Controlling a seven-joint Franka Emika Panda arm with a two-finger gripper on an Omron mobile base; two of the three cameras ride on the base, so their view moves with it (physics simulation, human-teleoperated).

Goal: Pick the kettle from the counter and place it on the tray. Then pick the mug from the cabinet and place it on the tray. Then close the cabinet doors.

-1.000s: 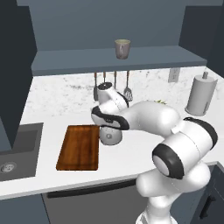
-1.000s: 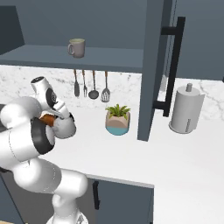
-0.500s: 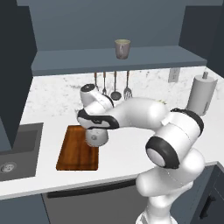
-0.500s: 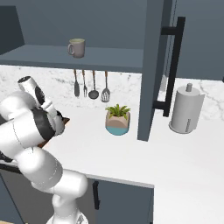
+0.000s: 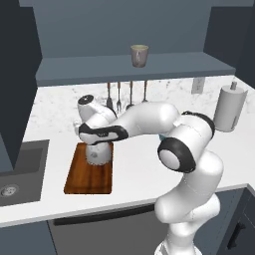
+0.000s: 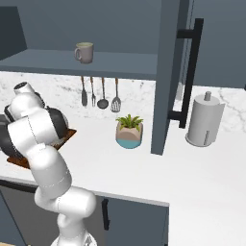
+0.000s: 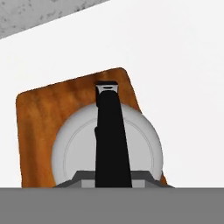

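The silver-grey kettle (image 5: pixel 97 155) sits low over the far end of the reddish-brown tray (image 5: pixel 88 177); whether it touches the wood I cannot tell. My gripper (image 5: pixel 98 144) comes down from above, shut on its black top handle (image 7: pixel 111 139). In the hand view the kettle's dome (image 7: pixel 74 151) covers much of the tray (image 7: pixel 42 114). The beige mug (image 5: pixel 139 55) stands on the shelf of the open cabinet (image 5: pixel 129 68), also seen as the mug (image 6: pixel 84 52) in the right base view. One cabinet door (image 6: pixel 168 77) stands open with its black bar handle (image 6: pixel 189 72).
A dark sink (image 5: pixel 20 172) lies left of the tray. Hanging utensils (image 5: pixel 119 97) line the backsplash behind the arm. A teal-and-tan plant pot (image 6: pixel 129 132) and a paper towel roll (image 6: pixel 204 120) stand on the counter (image 6: pixel 144 163) to the right.
The arm has swung left, carrying the kettle from the counter beside the tray to over the tray's far end, and has come lower.
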